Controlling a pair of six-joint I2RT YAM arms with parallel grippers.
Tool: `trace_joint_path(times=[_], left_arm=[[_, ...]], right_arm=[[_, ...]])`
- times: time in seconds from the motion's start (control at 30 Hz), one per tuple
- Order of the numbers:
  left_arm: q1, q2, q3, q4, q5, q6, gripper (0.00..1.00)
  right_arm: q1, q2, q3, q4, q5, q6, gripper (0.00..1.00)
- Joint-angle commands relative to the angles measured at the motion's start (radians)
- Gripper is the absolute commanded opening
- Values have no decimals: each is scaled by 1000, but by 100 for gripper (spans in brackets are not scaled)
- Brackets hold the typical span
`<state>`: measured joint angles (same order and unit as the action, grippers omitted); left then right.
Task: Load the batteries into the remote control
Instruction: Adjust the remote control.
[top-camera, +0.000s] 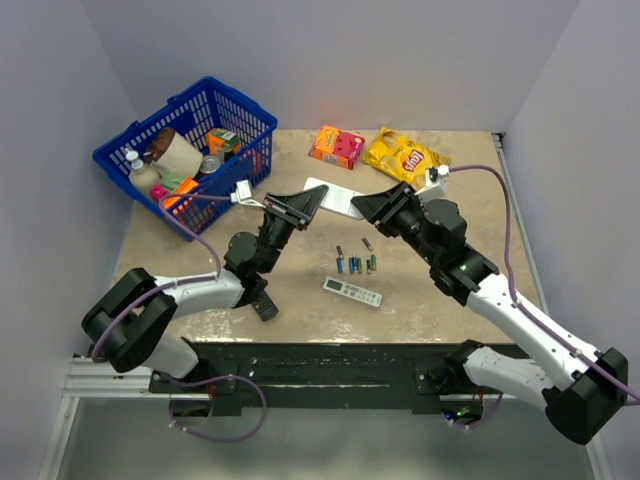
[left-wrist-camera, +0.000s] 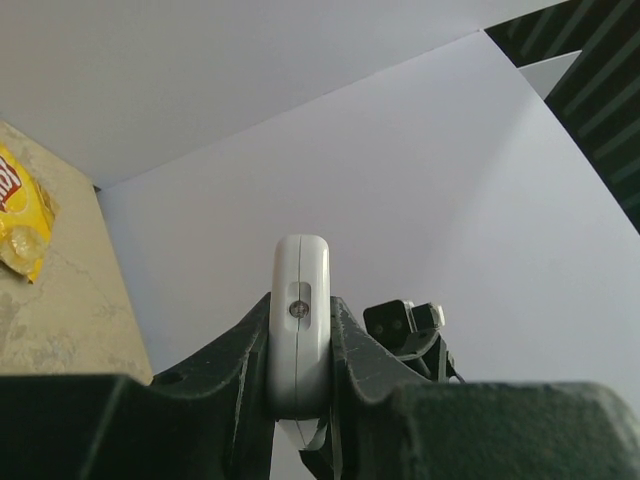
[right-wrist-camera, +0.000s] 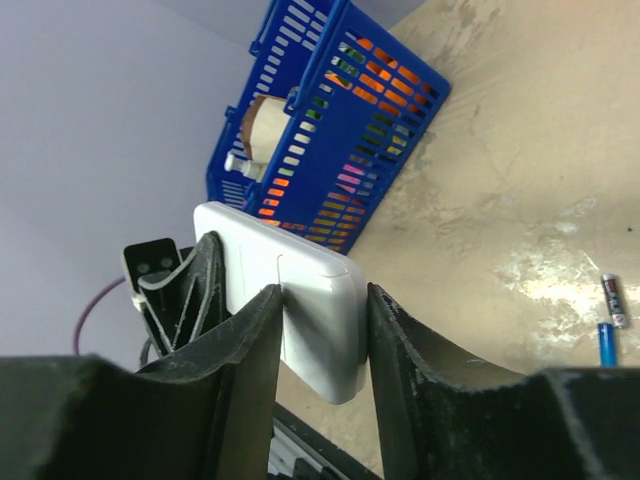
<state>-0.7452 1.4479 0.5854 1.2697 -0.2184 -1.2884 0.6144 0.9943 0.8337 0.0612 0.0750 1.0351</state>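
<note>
The white remote control (top-camera: 335, 198) hangs above the table's far middle, held between both arms. My left gripper (top-camera: 310, 200) is shut on one end; in the left wrist view the remote control (left-wrist-camera: 300, 330) stands edge-on between the jaws of that gripper (left-wrist-camera: 300, 352). My right gripper (right-wrist-camera: 322, 300) clasps the other end, both fingers against the sides of the remote control (right-wrist-camera: 310, 290), whose plain back with a cover seam shows. Several batteries (top-camera: 355, 262) lie loose on the table in front, two of the batteries (right-wrist-camera: 608, 322) at the right wrist view's edge.
A slimmer white remote (top-camera: 352, 291) lies near the batteries. A black remote (top-camera: 263, 305) sits by the left arm. A blue basket (top-camera: 110, 160) of groceries stands at the back left. At the back lie an orange box (top-camera: 337, 146) and a yellow chips bag (top-camera: 403, 155).
</note>
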Motion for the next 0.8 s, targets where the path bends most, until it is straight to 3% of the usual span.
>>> trace_joint_path(times=[0.0, 0.3, 0.77], left_arm=[[4, 17, 48, 53, 16, 46, 0], [43, 8, 39, 54, 1, 26, 0], [60, -17, 25, 28, 16, 70, 0]], right_arm=[[-2, 21, 70, -58, 25, -49, 37], [-4, -17, 44, -92, 42, -89, 20], [-13, -20, 68, -103, 11, -102, 15]])
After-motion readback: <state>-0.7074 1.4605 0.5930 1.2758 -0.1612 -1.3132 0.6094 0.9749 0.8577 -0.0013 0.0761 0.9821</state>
